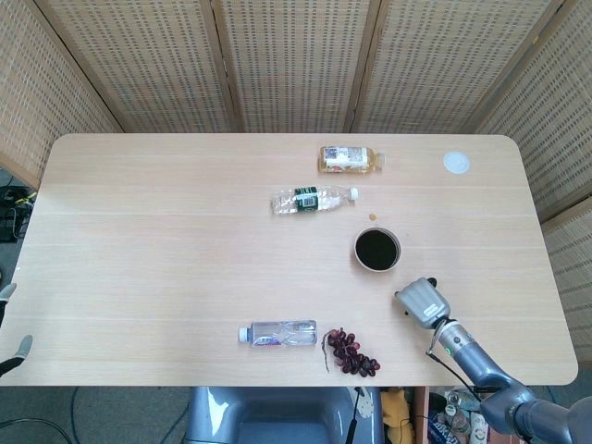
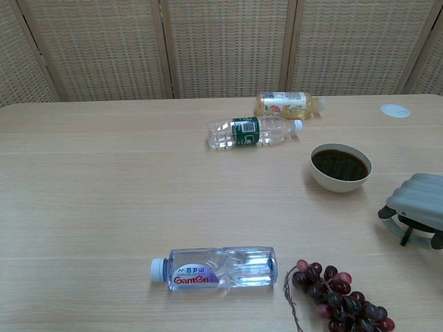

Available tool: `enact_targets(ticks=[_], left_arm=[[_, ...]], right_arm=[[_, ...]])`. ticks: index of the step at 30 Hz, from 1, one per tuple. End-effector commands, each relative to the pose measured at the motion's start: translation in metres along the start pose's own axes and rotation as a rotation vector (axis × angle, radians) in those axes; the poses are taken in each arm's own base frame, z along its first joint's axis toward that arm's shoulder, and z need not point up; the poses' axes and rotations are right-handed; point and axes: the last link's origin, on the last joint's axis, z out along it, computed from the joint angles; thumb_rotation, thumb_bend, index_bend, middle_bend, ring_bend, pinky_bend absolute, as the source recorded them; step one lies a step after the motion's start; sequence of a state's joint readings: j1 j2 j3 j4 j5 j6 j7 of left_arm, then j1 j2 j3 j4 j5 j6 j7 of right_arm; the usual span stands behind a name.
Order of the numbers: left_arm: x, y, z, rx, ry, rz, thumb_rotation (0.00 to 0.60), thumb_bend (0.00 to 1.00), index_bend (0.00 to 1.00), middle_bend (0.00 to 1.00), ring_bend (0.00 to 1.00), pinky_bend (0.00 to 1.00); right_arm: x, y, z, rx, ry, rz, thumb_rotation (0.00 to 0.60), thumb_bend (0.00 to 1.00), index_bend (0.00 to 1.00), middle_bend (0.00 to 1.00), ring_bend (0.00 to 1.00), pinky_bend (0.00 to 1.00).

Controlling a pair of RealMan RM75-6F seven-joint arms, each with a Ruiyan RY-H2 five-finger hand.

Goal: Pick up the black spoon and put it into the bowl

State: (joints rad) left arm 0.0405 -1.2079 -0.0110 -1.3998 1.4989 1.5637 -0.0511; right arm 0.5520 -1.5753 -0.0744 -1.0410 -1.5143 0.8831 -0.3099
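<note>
The pale bowl [image 1: 377,250] [image 2: 340,167], dark inside, stands right of the table's middle. Just in front of it and to its right, my right hand [image 1: 422,302] [image 2: 417,205] hovers low over the table with its back up and its fingers curled downward. A short dark piece, the black spoon [image 2: 405,236], shows under the palm between the fingers; most of it is hidden by the hand. My left hand [image 1: 11,326] shows only as grey fingertips at the head view's lower left edge, off the table, spread apart with nothing between them.
A clear water bottle [image 1: 277,334] [image 2: 216,268] and a bunch of dark grapes [image 1: 351,351] [image 2: 337,298] lie near the front edge. A green-labelled bottle [image 1: 313,199] and a juice bottle [image 1: 349,159] lie behind the bowl. A white disc [image 1: 455,163] sits at the far right.
</note>
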Motion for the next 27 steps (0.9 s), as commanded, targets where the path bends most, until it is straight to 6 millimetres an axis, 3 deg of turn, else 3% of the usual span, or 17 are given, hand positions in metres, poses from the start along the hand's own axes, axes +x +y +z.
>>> enact_targets(ticks=[1,14,27], left_arm=[[-0.0001,0.0001,0.0001,0.0,0.0,-0.001,0.6,0.36,0.0,0.0,0.0,0.0],[-0.0011,-0.0006,-0.0005,0.001,-0.001,-0.004,0.6,0.36,0.0,0.0,0.0,0.0],[-0.0014,-0.0002,0.0001,-0.002,-0.001,-0.007,0.6,0.36,0.0,0.0,0.0,0.0]], right_arm=[[-0.0007,-0.0002,0.0,0.0,-0.004,0.0,0.6,0.47,0.6,0.91,0.94,1.0],[-0.0019,0.0007,-0.0009,-0.005,-0.009,0.027,0.6,0.64,0.71,0.93,0.94,1.0],[0.0068,0.0062,-0.0051,-0.028,0.032,0.107,0.6,0.76,0.75,0.94,0.96,1.0]])
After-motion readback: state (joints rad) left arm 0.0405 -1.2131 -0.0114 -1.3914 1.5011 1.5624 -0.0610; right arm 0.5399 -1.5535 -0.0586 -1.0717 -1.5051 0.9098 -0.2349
